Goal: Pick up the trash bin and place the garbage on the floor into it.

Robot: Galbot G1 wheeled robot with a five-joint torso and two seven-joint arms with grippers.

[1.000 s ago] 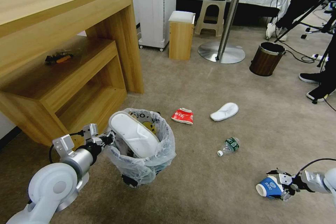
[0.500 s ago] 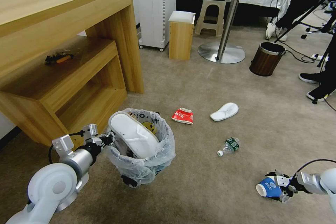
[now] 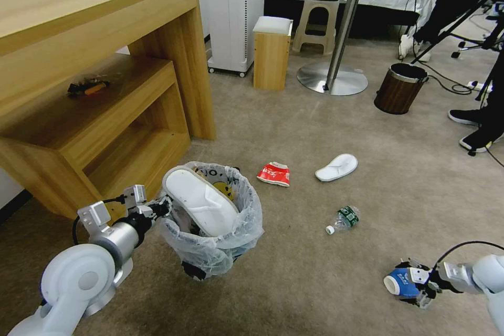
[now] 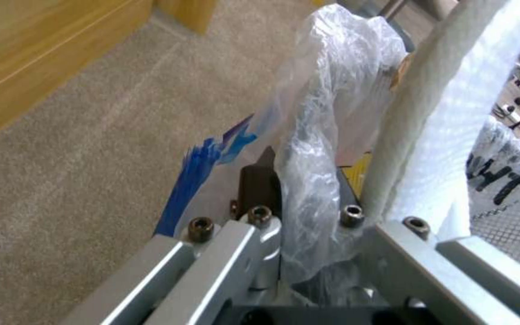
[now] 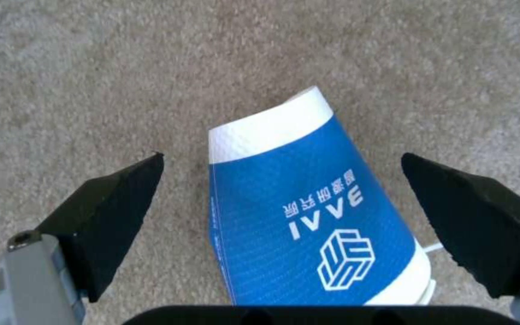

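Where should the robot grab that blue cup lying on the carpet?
Probably across its blue middle, coming straight down. The cup lies on its side on the carpet, its sloping walls facing the two fingers of the open right pincer, which straddle it without touching. The left pincer holds the bin.

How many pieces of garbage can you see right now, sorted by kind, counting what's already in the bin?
Slippers: 2, one in the trash bin, one on the floor
Blue-white cup: 1
Bottle: 1
Red wrapper: 1
Total: 5
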